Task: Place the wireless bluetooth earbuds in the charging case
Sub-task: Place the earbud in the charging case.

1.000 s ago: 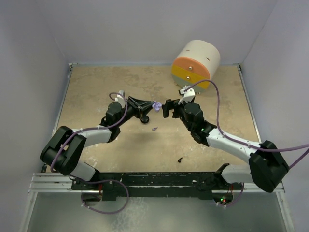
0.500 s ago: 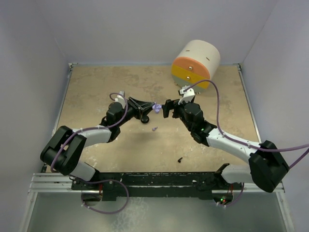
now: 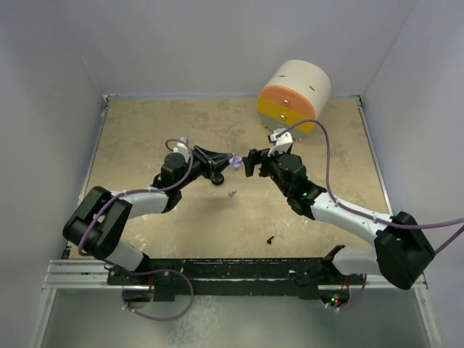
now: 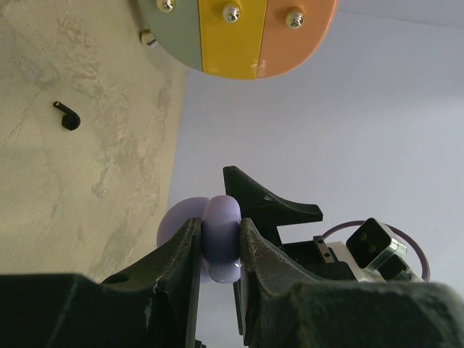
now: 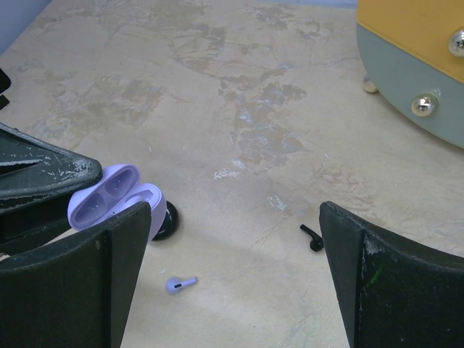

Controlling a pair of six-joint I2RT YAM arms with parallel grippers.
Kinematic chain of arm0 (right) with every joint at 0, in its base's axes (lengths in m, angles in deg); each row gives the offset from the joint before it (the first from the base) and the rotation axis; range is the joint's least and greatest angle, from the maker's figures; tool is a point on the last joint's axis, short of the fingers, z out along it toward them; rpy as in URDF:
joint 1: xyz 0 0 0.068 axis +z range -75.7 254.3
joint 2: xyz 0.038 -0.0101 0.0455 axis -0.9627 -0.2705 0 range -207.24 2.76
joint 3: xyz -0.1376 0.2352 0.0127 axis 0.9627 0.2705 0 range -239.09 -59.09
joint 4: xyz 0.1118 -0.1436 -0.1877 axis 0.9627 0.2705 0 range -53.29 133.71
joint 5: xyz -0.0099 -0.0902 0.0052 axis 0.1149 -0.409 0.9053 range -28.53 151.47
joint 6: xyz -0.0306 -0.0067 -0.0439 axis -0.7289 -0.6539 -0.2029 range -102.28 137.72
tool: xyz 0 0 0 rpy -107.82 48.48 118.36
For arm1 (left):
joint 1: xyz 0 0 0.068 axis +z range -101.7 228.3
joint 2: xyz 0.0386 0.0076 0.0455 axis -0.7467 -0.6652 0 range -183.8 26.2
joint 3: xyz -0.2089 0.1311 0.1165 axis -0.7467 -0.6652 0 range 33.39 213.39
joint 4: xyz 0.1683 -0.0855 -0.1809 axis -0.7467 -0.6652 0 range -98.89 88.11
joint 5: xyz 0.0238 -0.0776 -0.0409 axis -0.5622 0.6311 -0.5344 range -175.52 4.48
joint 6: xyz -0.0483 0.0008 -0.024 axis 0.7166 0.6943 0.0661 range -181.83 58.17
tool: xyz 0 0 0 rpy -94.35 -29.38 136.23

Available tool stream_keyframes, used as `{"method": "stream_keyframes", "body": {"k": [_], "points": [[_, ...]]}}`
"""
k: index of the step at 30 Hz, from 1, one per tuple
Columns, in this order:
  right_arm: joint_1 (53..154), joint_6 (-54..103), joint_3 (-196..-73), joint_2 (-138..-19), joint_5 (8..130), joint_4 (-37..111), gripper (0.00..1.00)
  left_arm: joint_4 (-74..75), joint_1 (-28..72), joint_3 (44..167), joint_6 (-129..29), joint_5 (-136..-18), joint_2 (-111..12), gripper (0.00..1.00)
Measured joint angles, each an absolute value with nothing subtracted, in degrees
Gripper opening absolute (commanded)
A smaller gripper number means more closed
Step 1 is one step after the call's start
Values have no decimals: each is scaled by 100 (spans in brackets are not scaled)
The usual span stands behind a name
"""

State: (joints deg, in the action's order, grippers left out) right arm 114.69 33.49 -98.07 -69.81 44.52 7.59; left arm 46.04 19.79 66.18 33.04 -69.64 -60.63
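Lilac charging case [image 5: 109, 196] wells: right-wrist only.

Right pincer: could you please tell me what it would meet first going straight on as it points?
Probably the open pale lilac plastic charging case held by the left pincer, though depth is unclear.

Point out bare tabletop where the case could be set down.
Bare: table far-left of the left arm; also right, between drum and right arm. Crowded: centre, where left hand, holding the case, faces right hand near the lilac earbud; black earbud lies nearer.
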Motion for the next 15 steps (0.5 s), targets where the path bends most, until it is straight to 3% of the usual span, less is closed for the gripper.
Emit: {"method": "stream_keyframes", "body": {"k": [15], "points": [[11462, 3310, -9794, -6946, 4452, 754, 100, 4606, 1979, 6695, 3304, -6964, -6135, 0]]}}
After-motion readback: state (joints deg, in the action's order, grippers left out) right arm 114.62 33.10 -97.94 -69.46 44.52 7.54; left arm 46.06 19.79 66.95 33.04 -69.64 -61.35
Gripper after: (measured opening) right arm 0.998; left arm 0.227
